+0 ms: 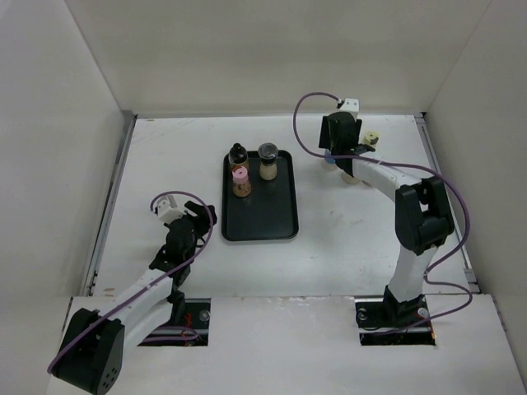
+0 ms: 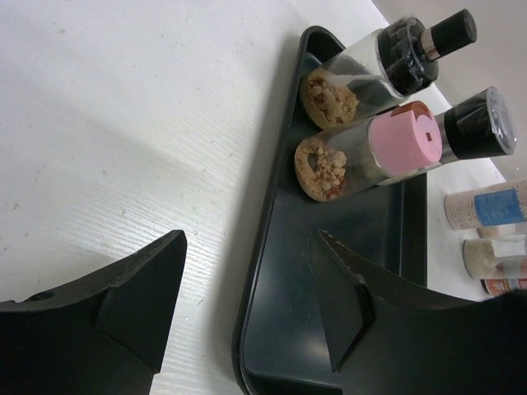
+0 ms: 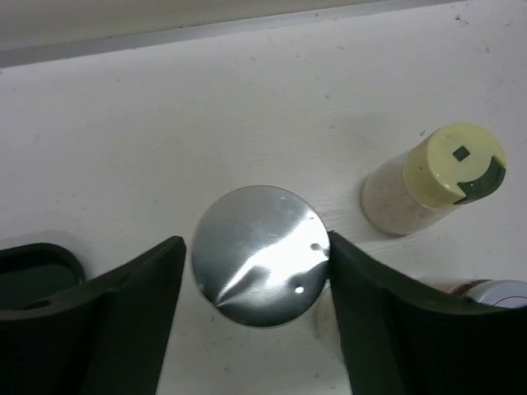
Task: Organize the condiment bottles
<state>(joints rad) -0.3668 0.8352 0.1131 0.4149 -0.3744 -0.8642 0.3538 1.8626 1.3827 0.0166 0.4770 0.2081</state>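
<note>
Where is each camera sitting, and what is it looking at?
Top external: fixed above and behind the arms, looking down on the table; both whole arms show, left gripper and right gripper.
Left wrist: on the left arm, looking down on the table at the black tray and pink-lid bottle; its own open fingers show.
Right wrist: on the right arm, looking down at a silver lid and yellowish-lid bottle; its fingers flank it.
Shared: top and left wrist both show the black tray and pink-lid bottle.
</note>
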